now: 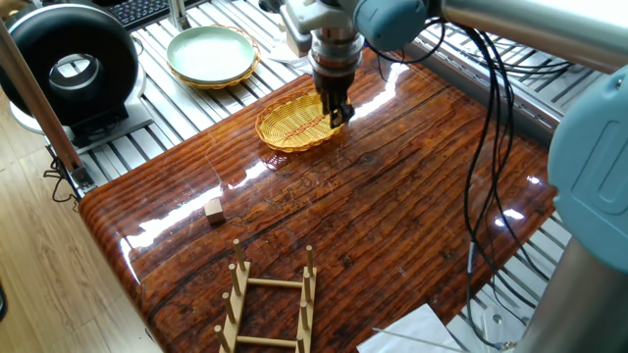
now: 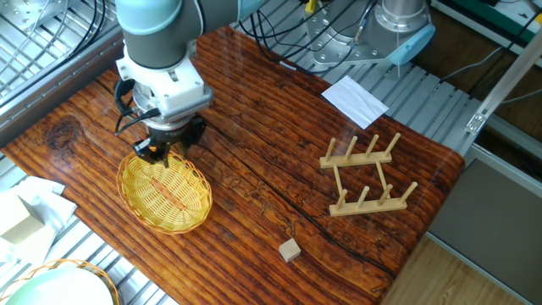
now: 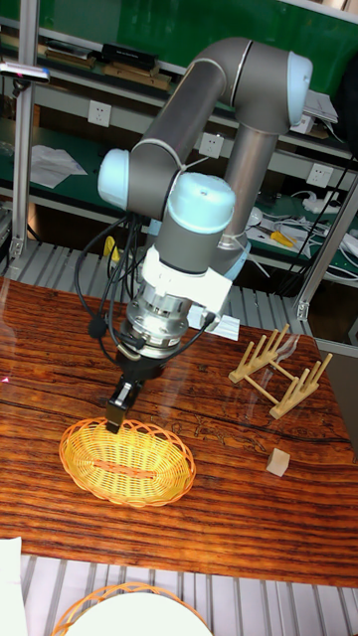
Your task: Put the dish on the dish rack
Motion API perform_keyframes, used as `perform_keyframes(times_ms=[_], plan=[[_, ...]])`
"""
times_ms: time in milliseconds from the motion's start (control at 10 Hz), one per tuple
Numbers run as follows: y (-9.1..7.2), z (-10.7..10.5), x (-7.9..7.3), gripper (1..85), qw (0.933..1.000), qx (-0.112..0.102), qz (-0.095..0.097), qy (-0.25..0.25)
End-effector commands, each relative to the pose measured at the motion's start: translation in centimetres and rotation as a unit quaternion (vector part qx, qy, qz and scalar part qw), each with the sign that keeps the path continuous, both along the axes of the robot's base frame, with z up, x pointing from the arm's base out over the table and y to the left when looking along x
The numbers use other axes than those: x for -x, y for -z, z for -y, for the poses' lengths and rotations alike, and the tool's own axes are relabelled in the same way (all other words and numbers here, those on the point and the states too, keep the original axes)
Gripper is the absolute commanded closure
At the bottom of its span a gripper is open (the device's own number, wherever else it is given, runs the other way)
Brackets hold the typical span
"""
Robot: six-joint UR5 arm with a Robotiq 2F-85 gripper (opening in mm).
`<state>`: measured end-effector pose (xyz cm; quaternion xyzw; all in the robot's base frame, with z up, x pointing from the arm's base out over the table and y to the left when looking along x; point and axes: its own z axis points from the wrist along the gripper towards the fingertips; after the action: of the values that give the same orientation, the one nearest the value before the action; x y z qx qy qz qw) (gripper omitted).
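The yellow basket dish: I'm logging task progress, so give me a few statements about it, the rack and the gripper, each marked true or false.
1. The dish lies flat on the wooden table. True.
2. The dish already leans in the dish rack. False: the rack holds nothing and stands well apart from it.
3. The gripper is at the dish's rim. True.
4. The small wooden cube sits inside the dish. False: it lies on the table, apart from it.
5. The pale green plate is on the rack. False: it rests off the wooden top.
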<state>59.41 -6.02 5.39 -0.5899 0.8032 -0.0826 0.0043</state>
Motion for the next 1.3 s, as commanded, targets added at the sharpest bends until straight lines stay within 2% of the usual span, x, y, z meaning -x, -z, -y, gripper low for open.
perform_keyframes(times_ms=[0, 100, 200, 300, 500, 600, 700, 800, 1000, 1200], plan=[[-1.0, 0.2, -2.0, 47.7, 0.9993, 0.012, 0.030, 0.019], [-1.3, -0.4, -2.3, 47.7, 0.9990, 0.007, 0.033, 0.030], [-2.1, -0.3, -2.9, 47.3, 0.9982, 0.020, 0.039, 0.040], [-2.7, -1.1, -3.0, 48.0, 0.9979, 0.020, 0.033, 0.052], [-3.5, -3.1, -2.6, 50.0, 0.9972, 0.003, 0.012, 0.074], [-3.8, -3.5, -2.5, 50.7, 0.9967, 0.003, -0.001, 0.082], [-4.2, -3.9, -2.7, 50.7, 0.9960, 0.009, -0.002, 0.089], [-4.5, -3.8, -2.8, 50.7, 0.9962, 0.017, 0.000, 0.086], [-4.3, -4.7, -2.1, 50.7, 0.9974, 0.001, -0.018, 0.070], [-4.2, -5.3, -1.3, 50.3, 0.9990, -0.007, -0.043, 0.009]])
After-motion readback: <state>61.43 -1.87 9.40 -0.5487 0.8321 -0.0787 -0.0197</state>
